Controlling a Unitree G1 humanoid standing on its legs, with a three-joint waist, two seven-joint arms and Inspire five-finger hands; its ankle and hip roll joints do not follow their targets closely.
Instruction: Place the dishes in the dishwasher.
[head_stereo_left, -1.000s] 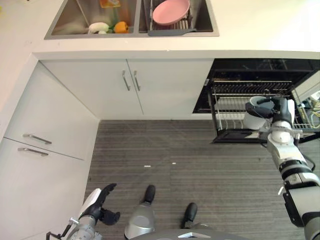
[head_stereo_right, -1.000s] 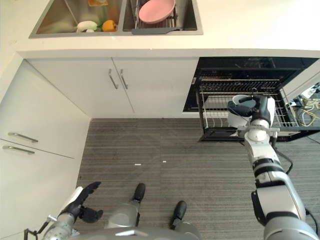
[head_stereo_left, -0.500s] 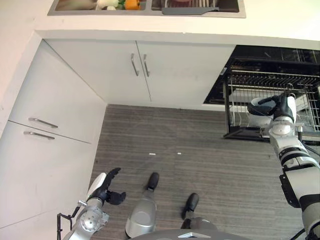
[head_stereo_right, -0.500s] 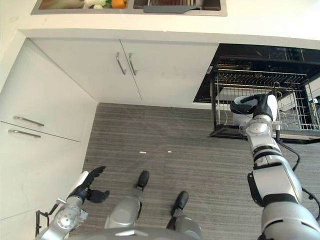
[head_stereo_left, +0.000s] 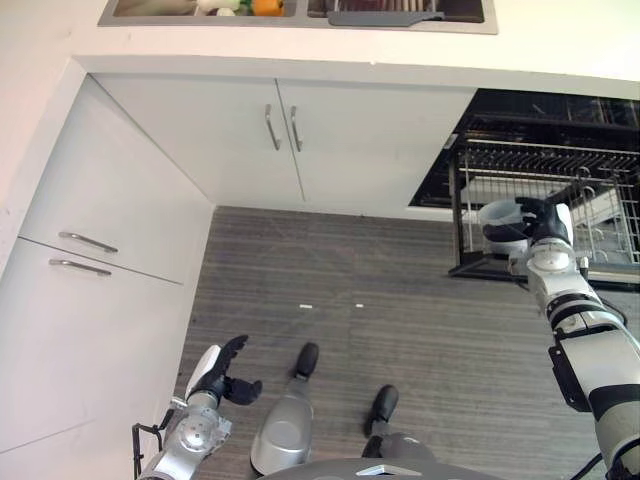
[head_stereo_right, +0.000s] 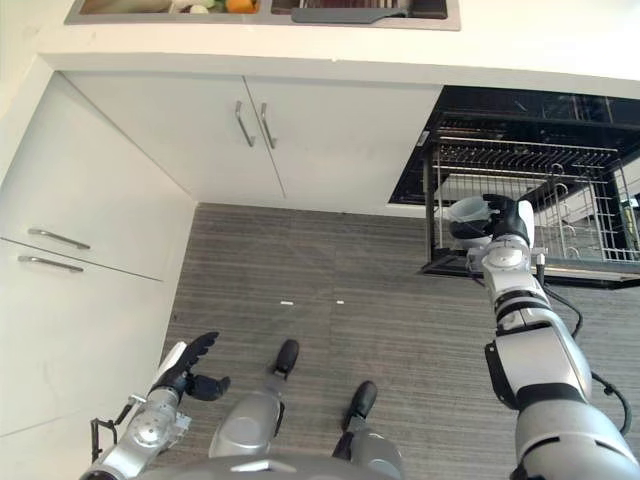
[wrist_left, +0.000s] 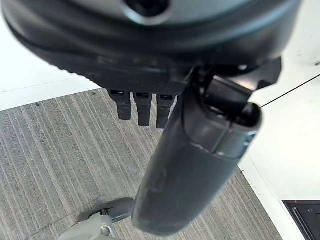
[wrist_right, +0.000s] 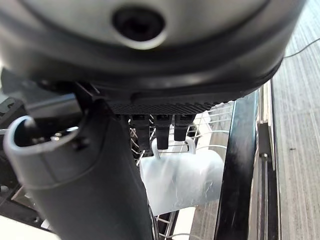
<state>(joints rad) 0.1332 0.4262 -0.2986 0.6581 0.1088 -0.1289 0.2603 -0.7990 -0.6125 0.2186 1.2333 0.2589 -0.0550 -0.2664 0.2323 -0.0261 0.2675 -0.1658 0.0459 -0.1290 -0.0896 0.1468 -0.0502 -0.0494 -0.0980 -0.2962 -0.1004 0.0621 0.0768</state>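
Grey floor (head_stereo_left: 400, 320): striped, filling the lower and middle frame, with two small white specks near the centre.
Left robot hand (head_stereo_left: 218, 372): lower left of the frame, low over the floor — fingers straight and spread, thumb apart, holding nothing.
White drawers (head_stereo_left: 85, 255): left side of the frame, two metal bar handles one above the other.
Right robot hand (head_stereo_left: 543, 219): right of centre, at the front left corner of the rack; dark fingers opening round the rim of the cup, thumb on the other side.
Cup (head_stereo_left: 502, 226): whitish, tilted, being let go by the right robot hand, at the front edge of the rack and just above its wires. In the right wrist view it shows pale past the fingers (wrist_right: 162, 131), with rack wires behind it.
Dishwasher rack (head_stereo_left: 600, 200): wire basket drawn out of the dark opening at the right of the frame, a black frame bar along its front.
Dishwasher (head_stereo_left: 540, 110): open black cavity under the bench, upper right.
Cupboard doors (head_stereo_left: 280, 140): white pair, centre top, two upright handles side by side.
Bench (head_stereo_left: 560, 45): white top across the upper edge.
Sink (head_stereo_left: 300, 10): steel, at the very top — a grey drainer tray and yellow-orange items partly cut off by the frame.
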